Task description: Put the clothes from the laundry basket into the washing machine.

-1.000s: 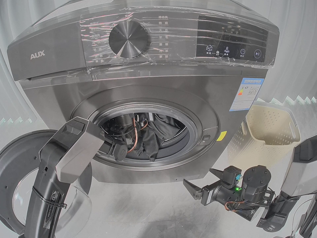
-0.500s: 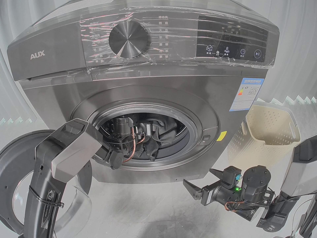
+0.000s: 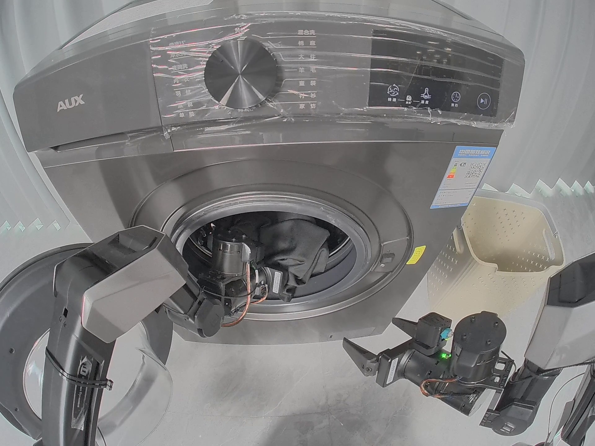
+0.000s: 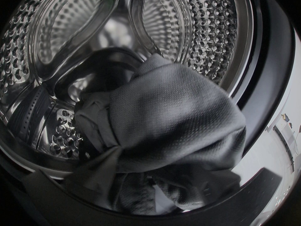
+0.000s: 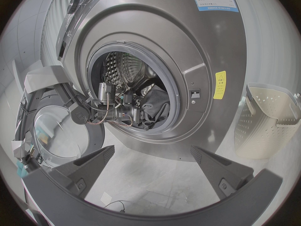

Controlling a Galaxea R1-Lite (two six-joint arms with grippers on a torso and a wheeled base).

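Nearest, lower right of the head view: right gripper [image 3: 375,336] hangs low over the floor in front of the washing machine [image 3: 279,156], jaws spread wide, nothing between them (its own wrist view confirms this, with bare floor in the gap). Lower left, the round door [image 3: 25,317] is swung fully open. Right edge of frame, the cream laundry basket [image 3: 508,249] stands just beside the machine's front corner. The perforated inner wall that shows is bare and no cloth is visible, though its bottom is hidden, so probably emptied. Centre of frame, the left gripper [image 3: 282,282] sits at the drum mouth, right against a dark grey garment [image 3: 294,249]. Cannot tell whether it grips the cloth or has let go, since the fabric covers the tip in every view. In the left wrist view the garment [image 4: 169,116] is bunched up at the front of the drum [image 4: 203,25], lower part of the opening, with one fold near the door seal. Behind it the steel drum wall is bare. Progress, as a judgement: late stage, with clothes inside the machine and likely none in the basket. Left to do: make sure the garment is fully inside the rim, then clear the arm from the opening.
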